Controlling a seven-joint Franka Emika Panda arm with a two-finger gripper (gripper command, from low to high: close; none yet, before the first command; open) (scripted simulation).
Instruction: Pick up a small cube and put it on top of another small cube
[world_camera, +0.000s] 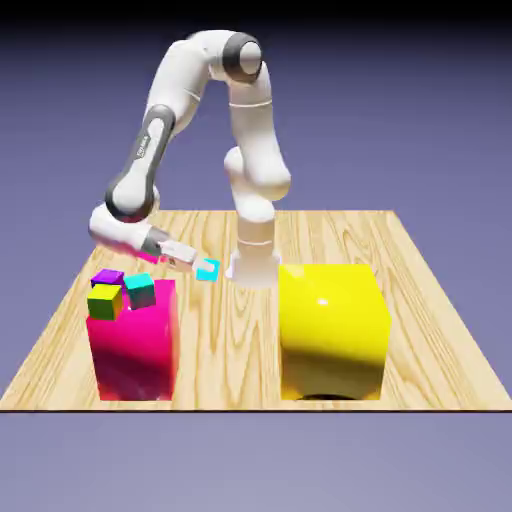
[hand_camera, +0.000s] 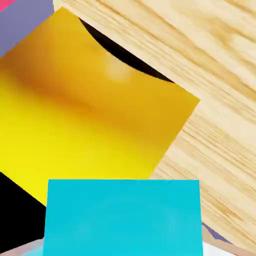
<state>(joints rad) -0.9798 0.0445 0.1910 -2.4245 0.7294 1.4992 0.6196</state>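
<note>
Three small cubes (world_camera: 105, 302) on the left one of two blocks (world_camera: 133, 345)

Simulated lab scene: 1 white robot arm (world_camera: 255, 140) on wood table (world_camera: 225, 345), plain blue-violet backdrop (world_camera: 400, 120), glossy rendered blocks.

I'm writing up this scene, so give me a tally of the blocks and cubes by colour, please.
Bright cyan small cube: 1
Teal small cube: 1
Purple small cube: 1
Yellow small cube: 1
Magenta big block: 1
Yellow big block: 1
Total: 6
</note>
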